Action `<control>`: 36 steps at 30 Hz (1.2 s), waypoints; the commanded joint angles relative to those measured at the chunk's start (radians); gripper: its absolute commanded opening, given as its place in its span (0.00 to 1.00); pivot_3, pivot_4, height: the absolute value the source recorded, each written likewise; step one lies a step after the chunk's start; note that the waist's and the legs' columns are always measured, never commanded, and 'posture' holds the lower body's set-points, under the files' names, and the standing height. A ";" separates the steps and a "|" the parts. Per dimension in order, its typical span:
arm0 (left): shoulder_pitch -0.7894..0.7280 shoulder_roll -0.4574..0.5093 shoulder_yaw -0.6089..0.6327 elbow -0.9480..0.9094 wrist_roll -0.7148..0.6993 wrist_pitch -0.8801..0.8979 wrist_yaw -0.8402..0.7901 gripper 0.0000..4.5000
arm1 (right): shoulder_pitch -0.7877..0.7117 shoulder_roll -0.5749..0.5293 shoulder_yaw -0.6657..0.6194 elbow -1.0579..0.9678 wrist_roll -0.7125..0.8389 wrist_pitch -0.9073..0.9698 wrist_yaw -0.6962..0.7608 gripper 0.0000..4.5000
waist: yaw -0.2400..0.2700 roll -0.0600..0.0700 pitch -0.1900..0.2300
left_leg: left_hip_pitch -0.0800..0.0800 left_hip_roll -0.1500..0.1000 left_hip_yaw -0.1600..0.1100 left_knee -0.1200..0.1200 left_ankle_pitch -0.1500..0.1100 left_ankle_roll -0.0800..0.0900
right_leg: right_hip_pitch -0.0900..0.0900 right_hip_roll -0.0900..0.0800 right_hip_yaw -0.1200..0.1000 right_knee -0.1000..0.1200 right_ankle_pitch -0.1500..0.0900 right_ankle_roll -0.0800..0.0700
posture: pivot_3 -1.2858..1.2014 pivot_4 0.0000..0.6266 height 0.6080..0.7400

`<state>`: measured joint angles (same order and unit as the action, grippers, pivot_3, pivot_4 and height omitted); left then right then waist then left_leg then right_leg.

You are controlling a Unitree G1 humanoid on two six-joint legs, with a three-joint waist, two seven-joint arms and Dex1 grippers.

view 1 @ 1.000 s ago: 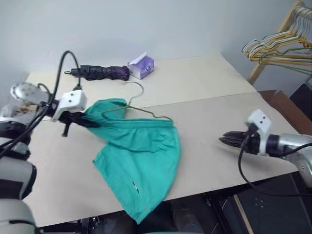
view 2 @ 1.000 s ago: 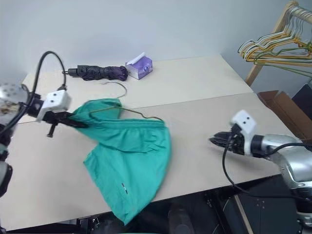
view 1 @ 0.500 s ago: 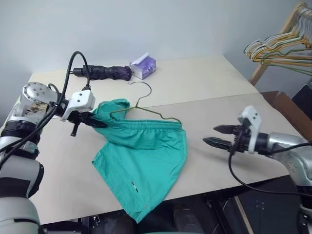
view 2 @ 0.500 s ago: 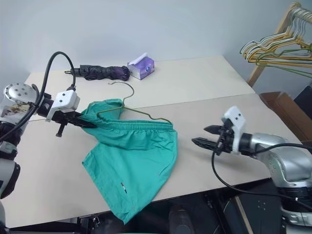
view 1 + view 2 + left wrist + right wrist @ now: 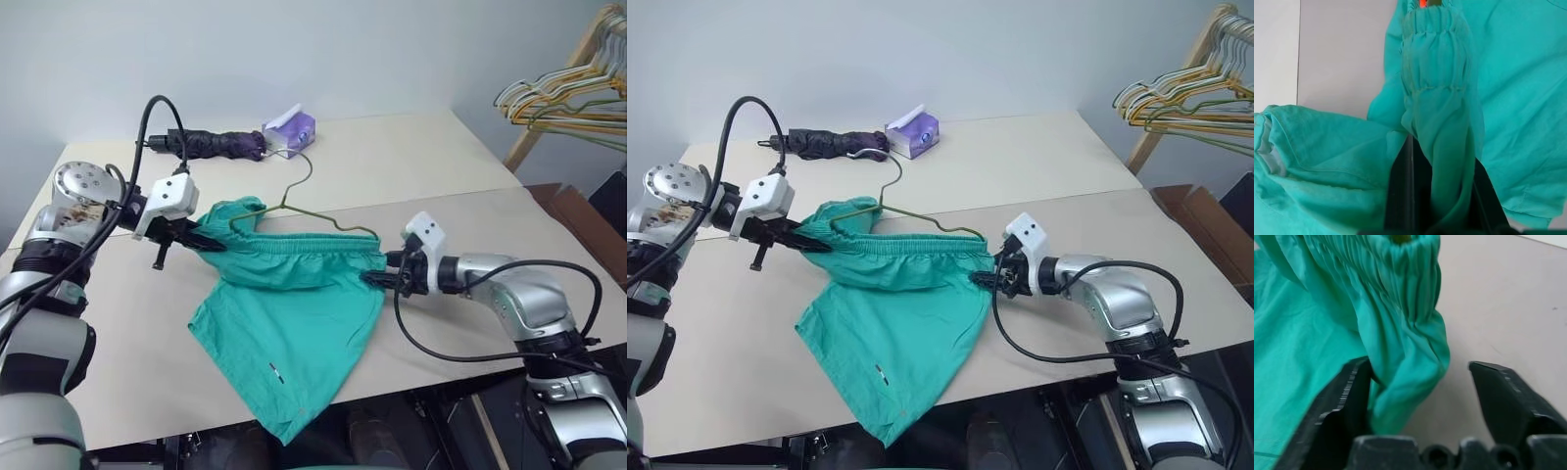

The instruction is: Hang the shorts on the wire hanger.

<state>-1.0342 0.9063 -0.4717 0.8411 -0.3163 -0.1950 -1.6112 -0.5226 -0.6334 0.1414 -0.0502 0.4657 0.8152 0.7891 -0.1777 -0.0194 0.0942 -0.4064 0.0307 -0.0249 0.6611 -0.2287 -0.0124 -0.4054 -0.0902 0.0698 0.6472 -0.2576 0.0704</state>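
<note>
I have the left gripper clamped on the left end of the shorts' gathered waistband; in the left wrist view the bunched elastic runs straight down between the two black fingers, which are pressed tight on the cloth. The right gripper sits at the opposite, right end of the waistband with its jaws apart. From the right wrist camera I see the waistband corner lying between the two pads, against one finger and clear of the other, so nothing is grasped on that side.

The shorts are teal-green, wide and limp. Their waistband stretches left to right between my two grippers above the near part of the beige table, and the legs hang down and toward me, the lowest hem drooping past the table's near edge. A small label shows on the near leg.

The wire hanger is thin olive-grey wire. Its hook rises at the far side of the shorts, nearer the left gripper, and its sloping arm runs along the top of the waistband toward the right gripper. In the right wrist view a bit of the wire peeks out of the gathered band. I cannot tell how much of the hanger's body is inside the cloth.
</note>
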 commanded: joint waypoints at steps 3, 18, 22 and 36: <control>-0.008 0.016 0.032 -0.024 -0.029 0.002 -0.003 0.00 | -0.013 -0.012 -0.068 -0.040 0.031 -0.010 0.041 0.33 | -0.002 0.000 0.000 | 0.000 0.000 0.000 0.000 0.000 0.000 | 0.000 0.000 0.000 0.000 0.000 0.000 | 0.45 0.12 1.00; -0.002 0.051 -0.003 0.018 0.020 -0.041 -0.003 0.00 | 0.082 -0.144 -0.158 -0.074 0.024 0.002 0.075 0.01 | -0.003 0.000 0.000 | 0.000 0.000 0.000 0.000 0.000 0.000 | 0.000 0.000 0.000 0.000 0.000 0.000 | 0.45 0.13 1.00; -0.011 0.066 -0.028 0.040 0.035 -0.062 -0.003 0.00 | 0.091 -0.169 -0.176 -0.057 0.021 -0.004 0.080 0.01 | -0.004 0.000 0.000 | 0.000 0.000 0.000 0.000 0.000 0.000 | 0.000 0.000 0.000 0.000 0.000 0.000 | 0.45 0.13 1.00; -0.011 0.039 -0.061 0.091 0.078 -0.100 -0.003 0.00 | 0.118 -0.194 -0.232 -0.084 0.097 0.002 0.110 0.01 | -0.003 0.000 0.000 | 0.000 0.000 0.000 0.000 0.000 0.000 | 0.000 0.000 0.000 0.000 0.000 0.000 | 0.44 0.11 1.00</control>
<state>-1.0393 0.9072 -0.5374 0.8921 -0.2771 -0.3003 -1.6113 -0.4061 -0.7828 0.0006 -0.1506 0.5723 0.8114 0.9126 -0.1810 -0.0193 0.0943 -0.4060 0.0307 -0.0247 0.6611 -0.2287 -0.0124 -0.4050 -0.0902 0.0699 0.6472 -0.2576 0.0704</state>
